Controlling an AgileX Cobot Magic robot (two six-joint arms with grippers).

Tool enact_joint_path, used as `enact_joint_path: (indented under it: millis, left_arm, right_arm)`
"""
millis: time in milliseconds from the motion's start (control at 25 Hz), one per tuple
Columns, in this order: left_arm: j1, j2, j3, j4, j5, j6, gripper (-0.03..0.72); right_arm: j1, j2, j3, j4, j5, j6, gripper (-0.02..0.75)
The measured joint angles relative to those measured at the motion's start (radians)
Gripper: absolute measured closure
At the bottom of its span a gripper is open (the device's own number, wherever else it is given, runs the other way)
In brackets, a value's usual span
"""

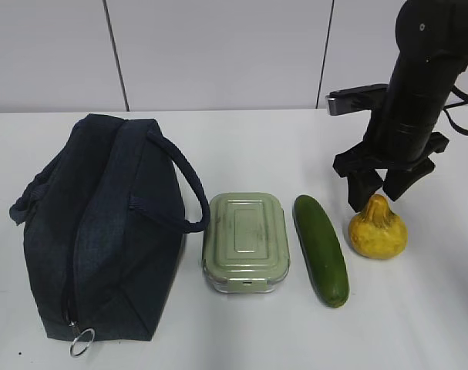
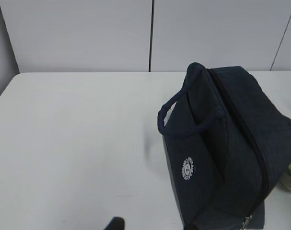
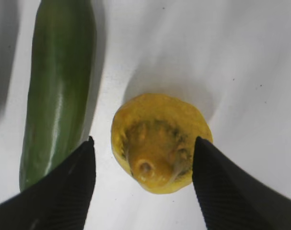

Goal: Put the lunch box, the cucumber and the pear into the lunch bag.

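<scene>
The navy lunch bag [image 1: 102,231] lies zipped on the left of the table, ring pull [image 1: 82,341] at its near end; it also shows in the left wrist view [image 2: 231,153]. The sage-green lunch box [image 1: 246,240] sits right of it, then the dark green cucumber [image 1: 321,248] and the yellow pear [image 1: 378,229]. My right gripper [image 1: 376,193] hangs open just above the pear's neck. In the right wrist view its fingers [image 3: 64,187] straddle the pear [image 3: 159,141] without touching, the cucumber [image 3: 56,86] at left. Of my left gripper only two dark fingertips show, at the bottom of the left wrist view.
The white table [image 1: 241,146] runs back to a pale panelled wall [image 1: 218,54]. A cable [image 1: 465,116] hangs by the right arm at the right edge. A white round logo [image 2: 187,168] marks the bag's side.
</scene>
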Motion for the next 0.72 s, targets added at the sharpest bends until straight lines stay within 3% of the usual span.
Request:
enact_joint_path:
  millis: [440, 720]
  left_arm:
    - [0.000, 0.000, 0.000, 0.000, 0.000, 0.000, 0.450]
    - [0.000, 0.000, 0.000, 0.000, 0.000, 0.000, 0.450]
  right_arm:
    - [0.000, 0.068, 0.000, -0.004, -0.006, 0.026, 0.246]
    - [0.000, 0.070, -0.001, -0.018, 0.012, 0.032, 0.300]
